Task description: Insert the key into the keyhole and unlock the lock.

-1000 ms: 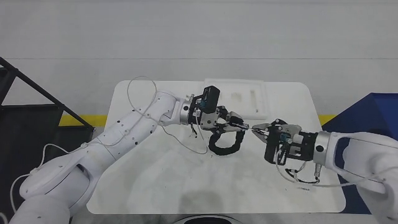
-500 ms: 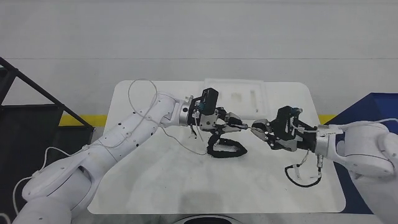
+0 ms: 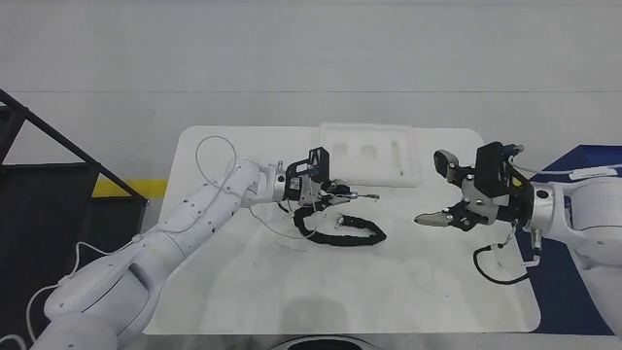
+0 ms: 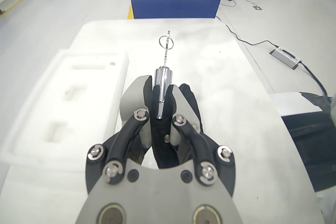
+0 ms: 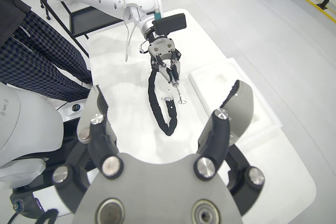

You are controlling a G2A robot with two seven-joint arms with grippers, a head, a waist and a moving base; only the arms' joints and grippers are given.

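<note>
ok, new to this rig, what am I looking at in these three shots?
This is a two-armed robot at a white table. One picture looks down from above the arms; the other two come from a camera on each wrist. The left gripper is shut on the lock's chrome cylinder, with the key sticking out of its end. The lock's black cable trails onto the table, near a white foam tray. The right gripper is open and holds nothing.

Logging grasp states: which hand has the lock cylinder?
The left hand, shut on the chrome lock cylinder with the key sticking out of it; the right hand is open and empty.
</note>
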